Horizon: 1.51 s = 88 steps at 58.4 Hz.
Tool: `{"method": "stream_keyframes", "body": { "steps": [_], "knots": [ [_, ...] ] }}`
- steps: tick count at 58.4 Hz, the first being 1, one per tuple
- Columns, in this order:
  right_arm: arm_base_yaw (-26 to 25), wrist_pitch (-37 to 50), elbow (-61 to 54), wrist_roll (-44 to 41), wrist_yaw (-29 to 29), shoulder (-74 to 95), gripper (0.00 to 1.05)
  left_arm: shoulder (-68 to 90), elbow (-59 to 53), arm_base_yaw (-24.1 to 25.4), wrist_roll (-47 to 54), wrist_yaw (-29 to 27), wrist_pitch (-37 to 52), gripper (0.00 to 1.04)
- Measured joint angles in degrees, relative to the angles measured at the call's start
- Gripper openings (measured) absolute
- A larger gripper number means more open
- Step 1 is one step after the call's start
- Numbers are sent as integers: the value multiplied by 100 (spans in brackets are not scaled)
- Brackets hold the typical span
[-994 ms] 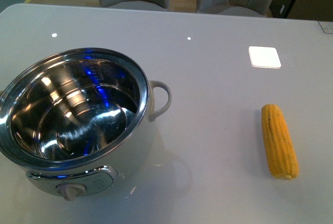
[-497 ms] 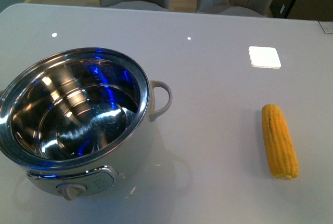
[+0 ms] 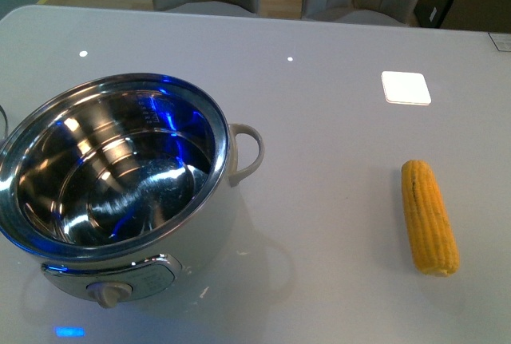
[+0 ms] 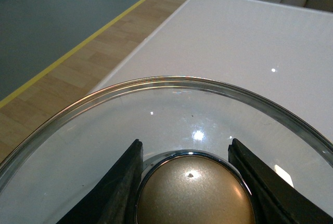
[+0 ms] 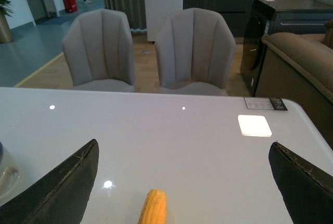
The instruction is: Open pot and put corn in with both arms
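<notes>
Corn [image 3: 429, 216] lies on the worktop [image 3: 319, 104] right of the open pot [image 3: 221, 148], my left end effector [image 4: 186, 151] holds the glass lid [image 4: 104, 125] by its knob [image 4: 195, 193], so I reckon the wide-spread right end effector [image 5: 183, 143] should next descend onto the cob.

On the table [image 3: 319, 120], near left: pot [image 3: 204, 240], knob panel [image 3: 120, 284] toward the near edge, one loop handle [image 3: 249, 152] sticking out to the right. Well apart to the right, close to the near right corner: corn [image 3: 429, 216], flat on the table, lengthwise front to back. Behind the far edge: two chairs [image 5: 100, 47], side by side. Lid [image 4: 104, 130] knob [image 4: 195, 195] between the left gripper [image 4: 185, 147] fingers [image 4: 122, 182], touching both; table edge and floor beyond the lid.
</notes>
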Motion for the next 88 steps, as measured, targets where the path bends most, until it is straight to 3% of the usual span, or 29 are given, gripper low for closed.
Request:
{"method": "stream_keyframes", "body": {
  "steps": [20, 73, 83, 88],
  "knots": [
    [0, 0, 0, 0, 0, 0, 96, 833, 459, -13, -22, 133, 111, 43],
    [0, 0, 0, 0, 0, 0, 96, 868, 459, -13, -26, 127, 144, 44],
    [0, 0, 0, 0, 0, 0, 96, 868, 459, -13, -39, 125, 164, 68],
    [0, 0, 0, 0, 0, 0, 96, 868, 459, -13, -39, 125, 166, 86]
  ]
}}
